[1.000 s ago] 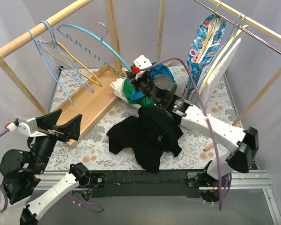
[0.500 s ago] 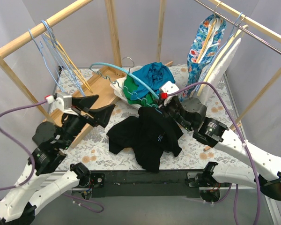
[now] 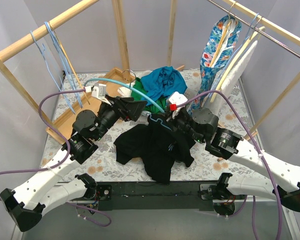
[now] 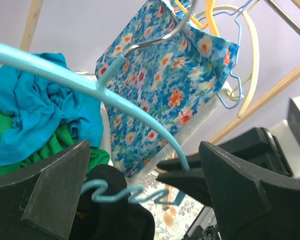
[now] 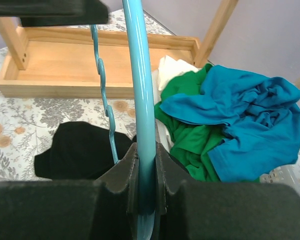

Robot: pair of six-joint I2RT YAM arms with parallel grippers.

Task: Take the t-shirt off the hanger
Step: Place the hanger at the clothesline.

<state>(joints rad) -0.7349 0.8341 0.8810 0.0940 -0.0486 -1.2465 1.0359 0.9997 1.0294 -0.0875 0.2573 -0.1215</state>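
Just changed: your left arm has swung in from the far left. The left gripper [image 3: 131, 108] now has its jaws spread on either side of the light-blue hanger [image 5: 140, 75] and has not closed on it. Your right arm has pulled back from the rear of the table and brought the hanger down low over the clothes pile.
Right gripper [image 5: 146, 170]: clenched on the hanger's upper bar near its shoulder end, with the bar pinched between the pads.
T-shirt: the black t-shirt [image 3: 157, 147] lies crumpled on the flowered table [image 3: 105, 160], just under and in front of your right gripper. It lay in the same place a second ago.
What it means: the hanger looks bare, so I judge the shirt to be off it, or nearly so. You seem to be setting up a handover of the empty hanger to the left arm.
Check first: the hanger's wavy lower bar [image 5: 104, 85] runs down toward the black cloth. You cannot tell from these views whether its end is touching the cloth or caught in it.
Around: a blue garment [image 3: 164, 80] and a green garment [image 3: 140, 92] are heaped behind the hanger. The wooden tray [image 5: 60, 60] sits at the back left. Wire hangers [image 3: 55, 45] hang on the left rail, and a floral garment [image 3: 217, 50] hangs on the right rail.
In the way: the heap sits just beneath the hanger's sweep. Your two grippers are close together on one bar, but there is room to close the left one.
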